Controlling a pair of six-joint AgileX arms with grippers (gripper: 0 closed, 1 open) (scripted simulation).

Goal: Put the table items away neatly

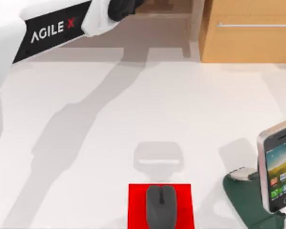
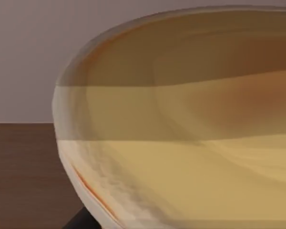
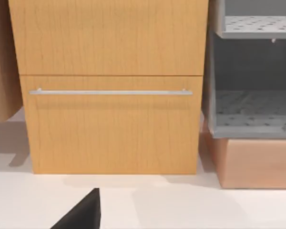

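The left arm (image 1: 43, 31) reaches from the top view's left edge toward the far side of the tabletop (image 1: 109, 124), and its black panel reads "AGILE X" in white letters with a red X. Its pincer is at the far edge by the cabinet; whether it is wide or narrow cannot be told. The left wrist view sits tight against the orange paper cup (image 2: 190, 124) — a curved yellow-orange surface with a thin orange line near its pale rim, a grey wall and a dark brown surface behind it.

On the white tabletop's near edge, the dark grey mouse (image 1: 160, 206) lies on a red mat (image 1: 136, 205). At near right, the pink-edged smartphone (image 1: 279, 164) leans in a dark green stand (image 1: 243, 195), its screen showing colourful app icons too small to read.

The light wooden cabinet (image 1: 248, 33) with a silver bar handle (image 3: 109, 92) stands at far right — beside it, a grey perforated shelf (image 3: 252, 119).
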